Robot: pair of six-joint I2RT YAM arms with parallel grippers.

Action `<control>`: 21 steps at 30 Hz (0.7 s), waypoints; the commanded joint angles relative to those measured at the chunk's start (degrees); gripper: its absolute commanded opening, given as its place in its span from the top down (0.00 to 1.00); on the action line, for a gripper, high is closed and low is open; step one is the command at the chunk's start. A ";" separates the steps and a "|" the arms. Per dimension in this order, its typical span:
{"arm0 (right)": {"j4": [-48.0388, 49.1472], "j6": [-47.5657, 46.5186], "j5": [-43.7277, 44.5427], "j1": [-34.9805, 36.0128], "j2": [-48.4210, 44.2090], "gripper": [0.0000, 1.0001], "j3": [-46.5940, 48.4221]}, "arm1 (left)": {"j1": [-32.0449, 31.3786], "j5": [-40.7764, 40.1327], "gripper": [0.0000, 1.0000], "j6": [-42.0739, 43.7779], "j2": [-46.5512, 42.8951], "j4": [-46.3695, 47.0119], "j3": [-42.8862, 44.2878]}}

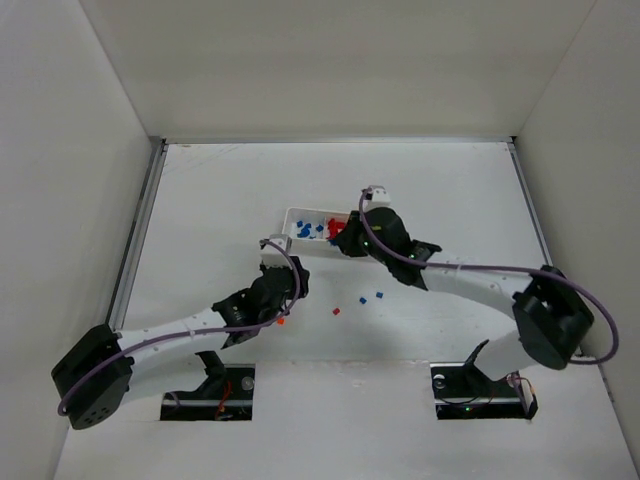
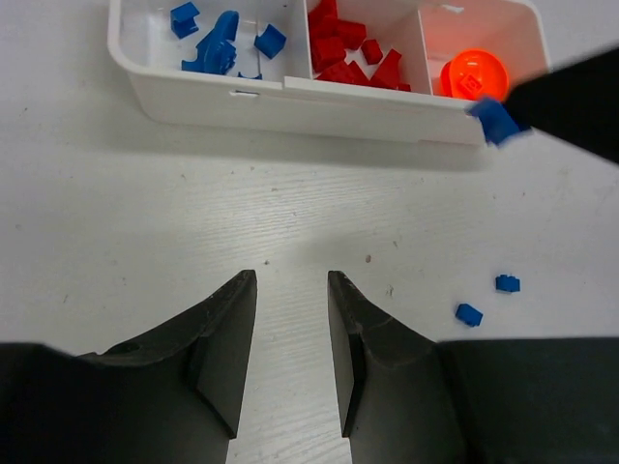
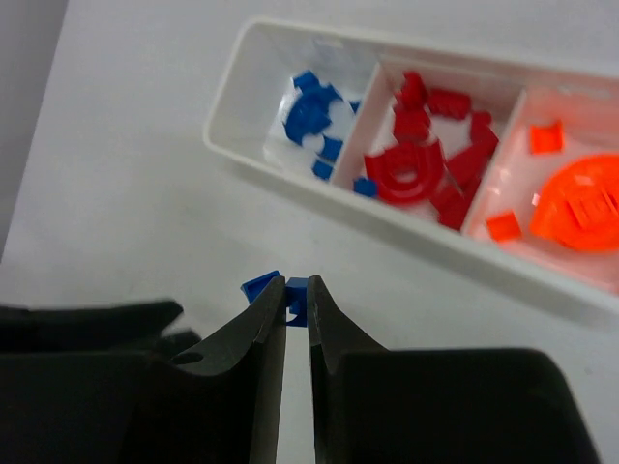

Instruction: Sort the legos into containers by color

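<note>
The containers are one white three-part tray [image 1: 292,214] [image 2: 338,99] [image 3: 253,158], with blue legos [image 2: 219,46] in the left part, red legos [image 2: 340,50] in the middle and orange legos [image 2: 472,73] on the right. My right gripper [image 3: 298,293] [image 1: 350,243] is shut on a small blue lego [image 3: 300,288] [image 2: 495,120], which hangs at the front edge of the tray's middle part. My left gripper [image 2: 292,280] [image 1: 285,290] is open over bare table in front of the tray, with nothing between its fingers.
Loose on the table lie two blue legos [image 1: 378,295] [image 1: 363,298] [image 2: 469,314] [image 2: 507,283], a red lego [image 1: 336,311] and an orange lego [image 1: 282,321] beside the left arm. White walls enclose the table on three sides.
</note>
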 commanded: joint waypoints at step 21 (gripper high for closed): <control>6.12 1.13 3.75 -3.46 9.32 0.63 9.41 | -20.01 -5.31 0.66 -1.81 8.98 5.55 3.17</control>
